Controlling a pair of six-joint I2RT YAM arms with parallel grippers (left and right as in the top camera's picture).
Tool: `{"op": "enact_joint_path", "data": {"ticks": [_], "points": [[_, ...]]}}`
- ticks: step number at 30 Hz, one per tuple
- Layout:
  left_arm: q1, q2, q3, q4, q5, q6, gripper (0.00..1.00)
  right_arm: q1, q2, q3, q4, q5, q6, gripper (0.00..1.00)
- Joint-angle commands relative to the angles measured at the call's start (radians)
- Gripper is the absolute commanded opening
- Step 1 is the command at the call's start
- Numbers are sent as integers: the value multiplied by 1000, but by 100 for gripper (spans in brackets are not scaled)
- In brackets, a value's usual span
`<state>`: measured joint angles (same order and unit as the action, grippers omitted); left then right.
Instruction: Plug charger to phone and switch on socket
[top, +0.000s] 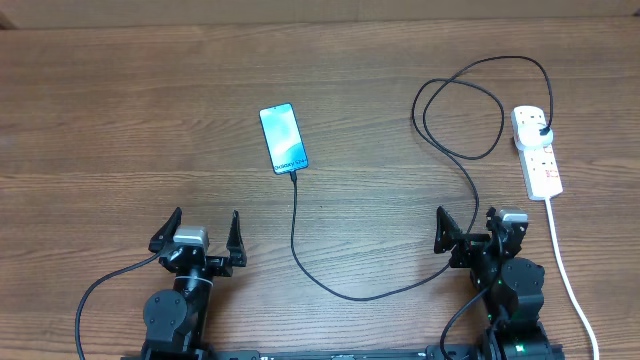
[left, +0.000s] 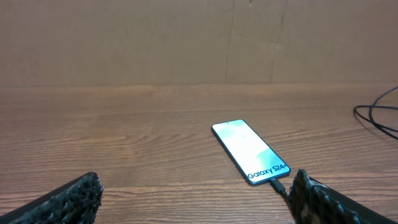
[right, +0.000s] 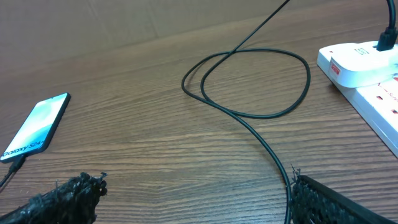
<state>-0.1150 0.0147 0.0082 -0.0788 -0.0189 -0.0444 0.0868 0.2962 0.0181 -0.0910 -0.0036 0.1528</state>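
Observation:
The phone (top: 283, 138) lies face up on the wooden table, its light-blue screen lit, also seen in the left wrist view (left: 250, 151) and at the left of the right wrist view (right: 35, 125). The charger cable (top: 340, 290) has its connector in the phone's near end (left: 278, 185), loops across the table (right: 249, 81), and its black plug (top: 542, 131) sits in a white charger on the socket strip (top: 540, 160). My left gripper (top: 203, 238) is open near the table's front, nothing between its fingers. My right gripper (top: 467, 232) is open too, the cable running beside its right finger (right: 323, 199).
The strip's white cord (top: 568, 275) runs down the right side past my right arm. A brown cardboard wall (left: 186, 37) stands behind the table. The charger cable crosses the wood between the two arms.

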Motion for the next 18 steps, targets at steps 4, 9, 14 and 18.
{"op": "enact_joint_path", "data": {"ticks": [4,9,14,18], "points": [[4,-11,-3,1,9,15,100,5,-58,-11,5,-10,3,100],[4,-11,-3,1,9,15,99,5,-197,-11,3,-19,4,100],[4,-11,-3,1,9,15,99,11,-294,-11,2,-16,6,100],[4,-11,-3,1,9,15,100,27,-294,-11,2,-20,6,100]]}}
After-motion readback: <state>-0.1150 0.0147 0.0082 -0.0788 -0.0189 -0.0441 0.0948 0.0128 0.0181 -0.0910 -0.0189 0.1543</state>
